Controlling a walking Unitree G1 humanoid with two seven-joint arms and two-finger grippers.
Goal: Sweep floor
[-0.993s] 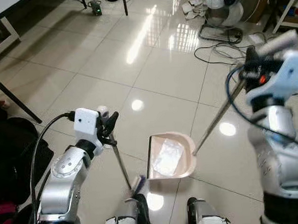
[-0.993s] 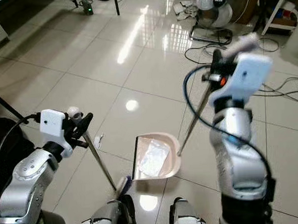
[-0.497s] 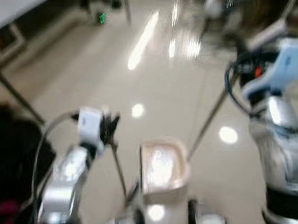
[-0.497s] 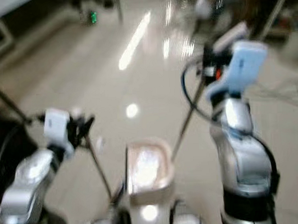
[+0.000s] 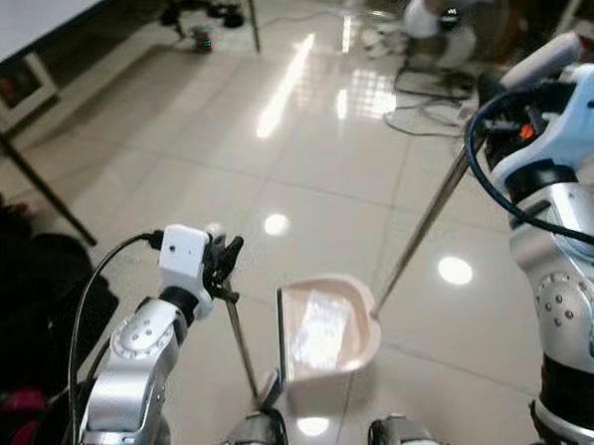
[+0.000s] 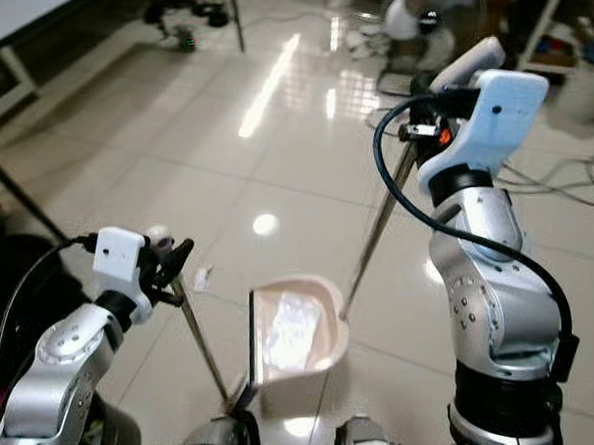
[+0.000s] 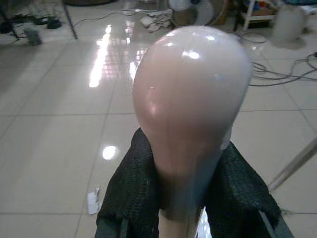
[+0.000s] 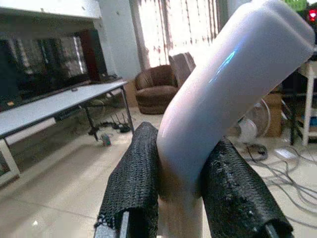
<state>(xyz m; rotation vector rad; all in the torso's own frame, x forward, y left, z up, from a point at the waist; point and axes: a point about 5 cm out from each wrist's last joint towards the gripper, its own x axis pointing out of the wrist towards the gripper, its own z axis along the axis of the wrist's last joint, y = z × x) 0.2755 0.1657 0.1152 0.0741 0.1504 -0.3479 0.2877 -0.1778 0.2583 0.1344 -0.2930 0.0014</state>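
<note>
A pink dustpan (image 5: 328, 331) is held just above the tiled floor just ahead of my feet, with a pale crumpled scrap (image 5: 317, 326) lying inside it. Its long metal handle (image 5: 426, 221) slants up to the right, where my right gripper (image 8: 183, 141) is shut on the pale grip at its top. My left gripper (image 7: 185, 148) is shut on the pink knob of the broom handle (image 5: 238, 330). The broom head (image 5: 269, 388) touches the floor at the dustpan's left near corner. A small white scrap (image 6: 202, 277) lies on the floor left of the dustpan.
A floor fan (image 5: 453, 15) and loose cables (image 5: 421, 116) lie at the back right. A slanted black table leg (image 5: 31, 182) and a dark bag (image 5: 21, 287) are on the left. The glossy tiles ahead are open.
The whole view blurred and shifted as the camera moved. Both grippers keep their holds. The dustpan now sits a little closer to the broom head.
</note>
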